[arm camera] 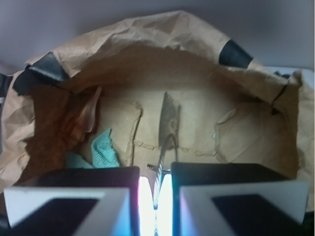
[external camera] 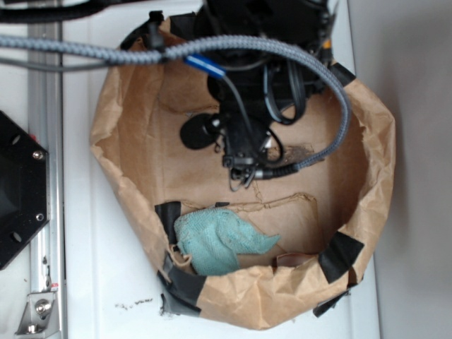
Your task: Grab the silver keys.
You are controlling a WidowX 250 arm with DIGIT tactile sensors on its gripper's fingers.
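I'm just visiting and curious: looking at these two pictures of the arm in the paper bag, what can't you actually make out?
- Silver keys: wrist view shows only a blurred metal piece hanging from a ring; exterior view hides them behind the arm.
- Gripper: fingertips cut off by the wrist picture's bottom edge, glare between them; buried under cables in the exterior view.
- Teal cloth: partly hidden by the gripper in the wrist view.
- Paper bag: far wall hidden by the arm, exterior view.

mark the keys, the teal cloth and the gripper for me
silver keys point(arm camera: 168, 119): wrist view, on the hanging key's blade.
teal cloth point(external camera: 215, 241): exterior view, mid-fabric.
gripper point(arm camera: 155, 183): wrist view, gap between the fingertips.
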